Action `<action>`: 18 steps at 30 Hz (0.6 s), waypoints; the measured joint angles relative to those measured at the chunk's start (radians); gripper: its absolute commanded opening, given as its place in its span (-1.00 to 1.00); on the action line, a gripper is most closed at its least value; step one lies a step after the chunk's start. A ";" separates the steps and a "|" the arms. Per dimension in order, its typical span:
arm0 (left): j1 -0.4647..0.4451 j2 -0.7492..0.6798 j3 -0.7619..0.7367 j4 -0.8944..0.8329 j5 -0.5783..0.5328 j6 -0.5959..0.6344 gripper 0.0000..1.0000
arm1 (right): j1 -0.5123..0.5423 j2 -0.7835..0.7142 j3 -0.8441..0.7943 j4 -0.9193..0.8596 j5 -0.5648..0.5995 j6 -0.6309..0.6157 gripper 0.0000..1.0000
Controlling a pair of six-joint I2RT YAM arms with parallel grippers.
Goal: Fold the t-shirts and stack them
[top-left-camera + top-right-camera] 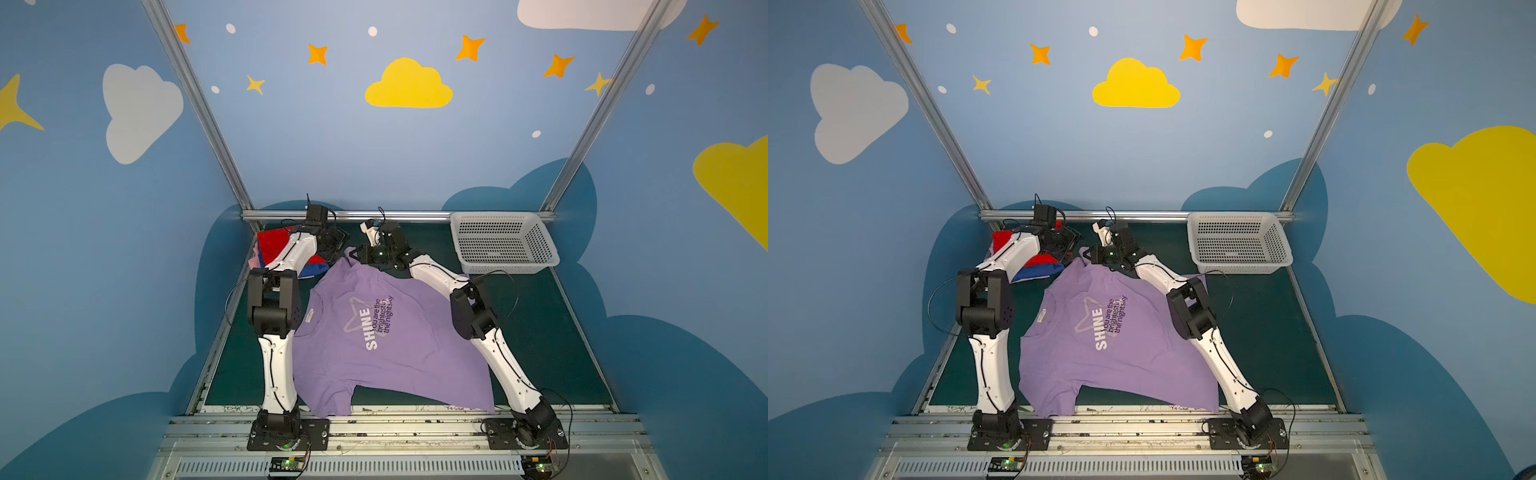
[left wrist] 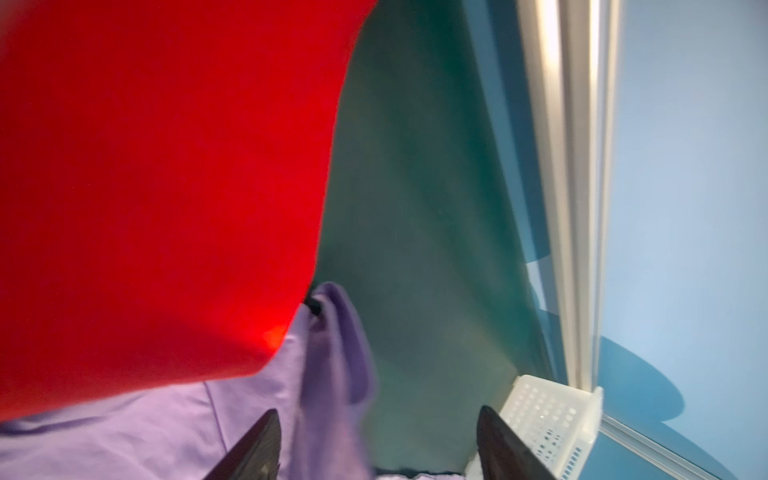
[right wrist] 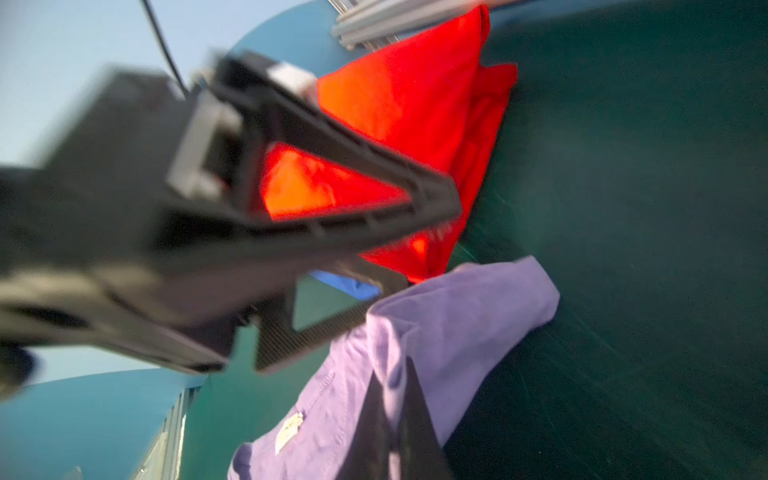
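The lavender t-shirt point(image 1: 415, 353) point(image 1: 1142, 357) lies spread print-up on the green mat, its hem toward the right. My right gripper point(image 1: 354, 254) point(image 1: 1087, 254) point(image 3: 395, 376) is shut on its far sleeve point(image 3: 457, 311) and holds that sleeve lifted. At the far left a red t-shirt point(image 1: 274, 245) point(image 1: 1001, 241) point(image 2: 166, 187) tops a pile with a royal blue one point(image 1: 313, 269) point(image 1: 1038, 272) and a pink edge point(image 1: 253, 262). My left gripper point(image 1: 336, 243) point(image 1: 1068, 243) point(image 2: 379, 411) hovers open beside that pile, close to the lifted sleeve point(image 2: 336, 353), gripping nothing.
A white perforated basket point(image 1: 540, 245) point(image 1: 1277, 245) point(image 2: 548, 415) stands at the far right corner against the metal back rail point(image 1: 415, 216). Blue walls close in three sides. Bare green mat point(image 1: 536, 332) shows right of the lavender shirt.
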 measured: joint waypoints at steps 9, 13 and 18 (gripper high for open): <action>-0.014 0.003 0.020 -0.032 0.029 -0.039 0.32 | 0.000 -0.006 -0.035 0.010 0.002 -0.008 -1.00; -0.024 0.003 0.008 -0.069 0.031 -0.053 0.19 | -0.002 -0.035 -0.071 0.024 0.012 -0.014 -1.00; -0.026 0.008 0.004 -0.092 0.037 -0.064 0.00 | -0.002 -0.079 -0.119 0.051 0.026 -0.027 -1.00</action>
